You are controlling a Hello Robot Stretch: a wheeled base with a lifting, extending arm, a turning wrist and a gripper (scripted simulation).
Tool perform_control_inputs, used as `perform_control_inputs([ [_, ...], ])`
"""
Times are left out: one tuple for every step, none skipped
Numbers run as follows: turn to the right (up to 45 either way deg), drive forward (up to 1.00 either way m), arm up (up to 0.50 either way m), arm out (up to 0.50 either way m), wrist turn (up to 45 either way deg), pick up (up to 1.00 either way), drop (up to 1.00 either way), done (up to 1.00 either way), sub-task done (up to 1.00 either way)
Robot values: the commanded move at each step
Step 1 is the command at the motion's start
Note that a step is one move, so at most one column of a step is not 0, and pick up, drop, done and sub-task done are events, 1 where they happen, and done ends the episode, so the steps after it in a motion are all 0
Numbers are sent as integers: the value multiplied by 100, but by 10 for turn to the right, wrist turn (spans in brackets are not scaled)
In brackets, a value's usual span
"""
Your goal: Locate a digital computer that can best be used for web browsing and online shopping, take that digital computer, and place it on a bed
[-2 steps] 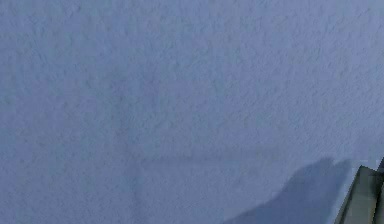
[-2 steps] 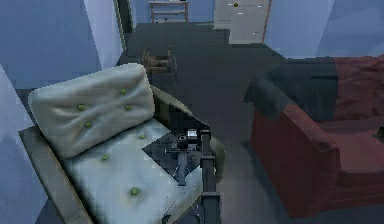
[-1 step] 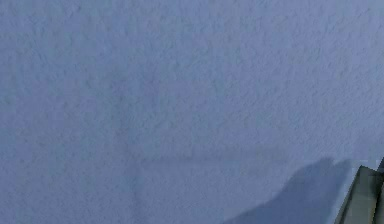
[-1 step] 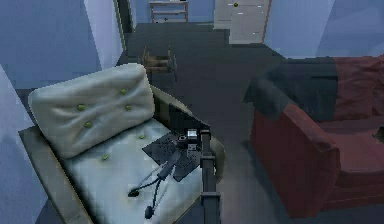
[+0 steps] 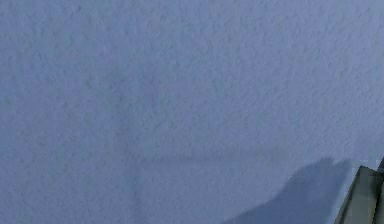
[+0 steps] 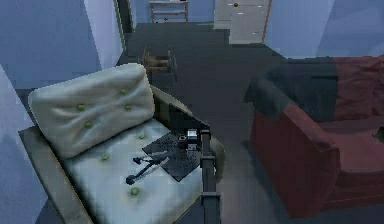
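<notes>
A plain blue wall [image 5: 150, 100] is taking up nearly all of the forward view, with one pale grey edge [image 5: 366, 198] poking in at the bottom right corner. In the arm side view a dark floor [image 6: 215, 80] is running back toward one white cabinet [image 6: 248, 20] and one pale shelf unit [image 6: 168, 10]. One dark red sofa [image 6: 330, 135] is sitting at the right, with one dark blanket [image 6: 300, 85] lying over its near end. One wooden-framed armchair [image 6: 45, 165] is standing at the left, carrying two cream cushions dotted with green buttons. One small wooden piece of furniture [image 6: 160, 62] is standing on the floor beyond it.

One dark flat slab [image 6: 172, 158], likely the computer, is lying on the seat cushion near the chair's right armrest. The arm [image 6: 207, 190] is rising just beside that armrest, and the gripper [image 6: 138, 177] is reaching across the slab over the seat. With the slab lying at it, I cannot tell whether it is holding anything.
</notes>
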Motion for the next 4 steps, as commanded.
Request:
perform_control_inputs([
  [0,0,0,0,450,0,0,0,0],
  [0,0,0,0,300,0,0,0,0],
  [0,0,-30,0,0,0,0,0,0],
  [0,0,0,0,0,100,0,0,0],
])
